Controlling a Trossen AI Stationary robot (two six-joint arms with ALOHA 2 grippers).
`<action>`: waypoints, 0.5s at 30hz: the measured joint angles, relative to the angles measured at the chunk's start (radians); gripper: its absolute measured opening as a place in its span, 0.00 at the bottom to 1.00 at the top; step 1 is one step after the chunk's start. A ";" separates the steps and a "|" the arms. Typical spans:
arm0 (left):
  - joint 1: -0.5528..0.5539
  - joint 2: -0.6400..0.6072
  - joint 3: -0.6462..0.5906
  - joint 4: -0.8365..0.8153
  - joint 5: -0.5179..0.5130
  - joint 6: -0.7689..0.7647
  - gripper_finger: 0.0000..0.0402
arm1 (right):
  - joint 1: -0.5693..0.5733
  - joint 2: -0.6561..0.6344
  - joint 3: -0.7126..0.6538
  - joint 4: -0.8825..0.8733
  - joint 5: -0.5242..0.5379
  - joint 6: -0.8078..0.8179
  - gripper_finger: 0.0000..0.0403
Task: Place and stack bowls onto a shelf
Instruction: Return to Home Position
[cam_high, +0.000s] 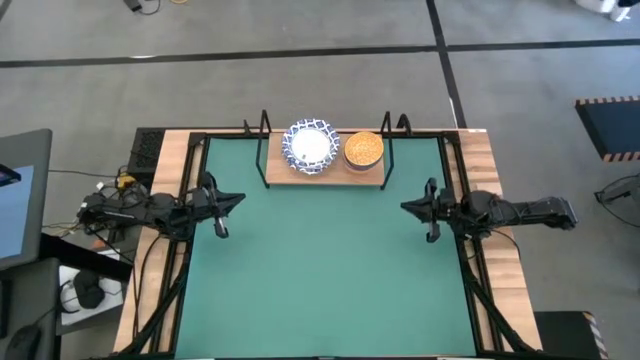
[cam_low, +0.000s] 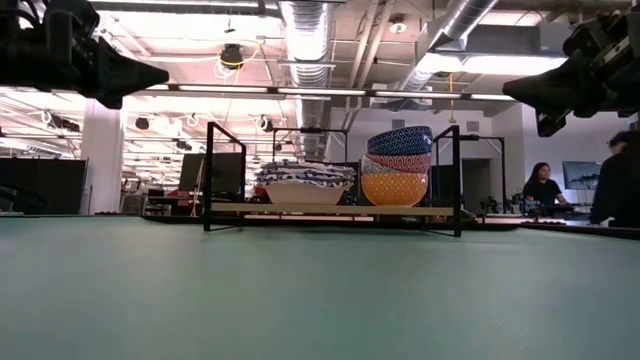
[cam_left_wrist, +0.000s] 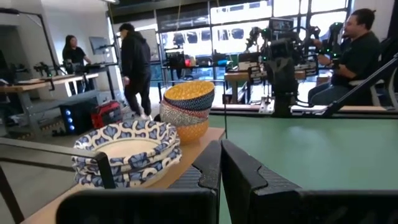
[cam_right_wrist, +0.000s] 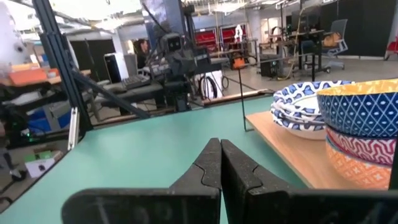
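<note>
High view: shelf (cam_high: 335, 178) sits at the far edge of the green mat (cam_high: 320, 270), and all the bowls I can see are on it. White lattice-rim bowls (cam_high: 310, 147) are nested in one stack on the shelf's left half. Smaller bowls (cam_high: 363, 150) are stacked on its right half, just beside the white stack, with the orange-yellow one at the bottom in the low view. I can't get an exact count for either stack. Left gripper (cam_high: 236, 199) hangs above the mat off the shelf's left end, well apart from the bowls. Its wrist view shows the fingers pressed together with nothing between them. Right gripper (cam_high: 408, 207) mirrors it off the shelf's right end, also closed tight and empty. No bowl is left on the mat in front of the shelf, so stacking looks done and the arms look parked. Handling, as a judgement: the bowls look like glazed ceramic, so rigid, slick, chip-prone and fairly heavy once nested. The best hold is the top bowl's rim, one finger inside and one outside. Lower rims are mostly covered by the bowl above. The small stack is tall and narrow, so a sideways nudge could tip it. The white stack is low and wide, so probably steadier.
</note>
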 joint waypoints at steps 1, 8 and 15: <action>0.000 0.000 0.000 0.000 0.001 0.001 0.00 | 0.001 0.001 -0.001 -0.002 0.000 0.001 0.05; 0.000 -0.001 -0.025 0.005 0.040 -0.011 0.00 | 0.000 0.001 -0.002 -0.003 0.000 -0.014 0.05; 0.000 0.001 -0.031 -0.042 0.082 -0.042 0.00 | 0.000 0.001 -0.002 -0.012 -0.001 -0.076 0.10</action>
